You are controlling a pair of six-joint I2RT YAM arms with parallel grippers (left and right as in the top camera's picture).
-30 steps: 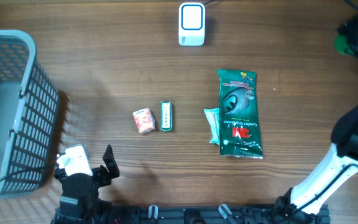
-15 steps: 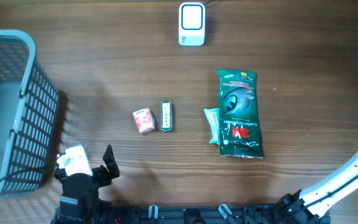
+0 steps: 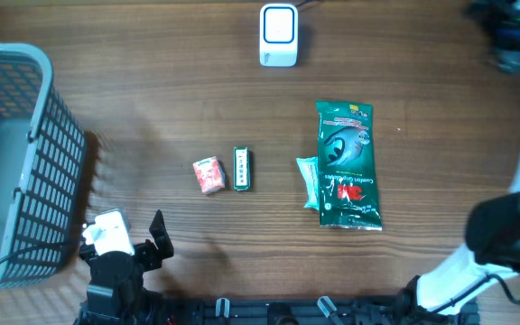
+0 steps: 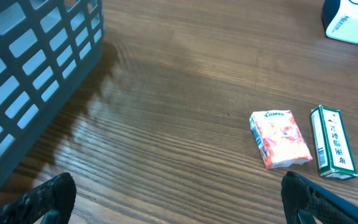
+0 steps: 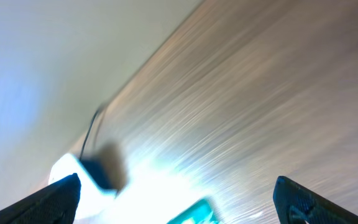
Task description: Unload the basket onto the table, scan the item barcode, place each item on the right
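A white barcode scanner (image 3: 278,34) stands at the back middle of the table. The items lie mid-table: a small red-and-white packet (image 3: 208,174), a slim green box (image 3: 242,169), and a large green pouch (image 3: 348,164) lying over a pale green packet (image 3: 307,181). My left gripper (image 3: 129,239) hovers at the front left, open and empty (image 4: 179,202); in its view the red packet (image 4: 279,138) and green box (image 4: 332,141) lie ahead to the right. My right gripper (image 3: 506,29) is a blur at the far right back, open and empty (image 5: 179,199). Its view is smeared, with the scanner (image 5: 79,174) faint.
A grey mesh basket (image 3: 16,162) fills the left side, its wall close to my left gripper (image 4: 30,68). The right arm's white link (image 3: 477,262) rises at the front right. Bare wooden tabletop (image 3: 152,99) lies between basket and items.
The right arm has swung quickly: its gripper left the overhead view half a second ago and is back at the far right corner, blurred. The left arm and the items have not moved.
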